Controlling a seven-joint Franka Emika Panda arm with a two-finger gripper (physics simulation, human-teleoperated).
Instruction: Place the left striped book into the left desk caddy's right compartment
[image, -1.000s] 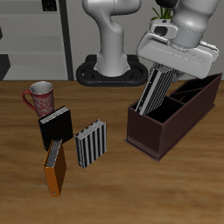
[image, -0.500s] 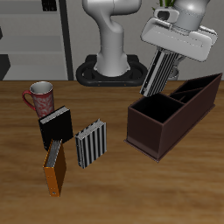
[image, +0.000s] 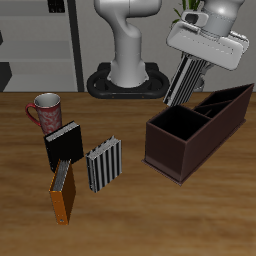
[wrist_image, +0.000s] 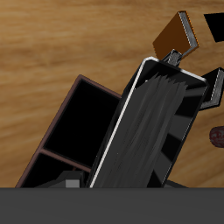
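Observation:
My gripper (image: 196, 60) is shut on the left striped book (image: 180, 88) and holds it tilted in the air, above and just behind the left desk caddy (image: 232, 118). The book's lower end hangs over the near end of the caddy, above the right compartment (image: 177, 126), whose dark inside is open. In the wrist view the striped book (wrist_image: 149, 122) fills the middle, with the caddy's dark compartment (wrist_image: 83, 122) beside and below it. My fingertips are hidden behind the book.
A second striped book (image: 104, 165) stands on the table nearer the front edge. A black book (image: 64, 146), an orange book (image: 63, 192) and a red mug (image: 46, 110) stand beside it. The robot's base (image: 125, 80) is at the back.
My gripper has risen and moved slightly back with the striped book. The book's lower end, which was down at the caddy's rim, now hangs clear above it.

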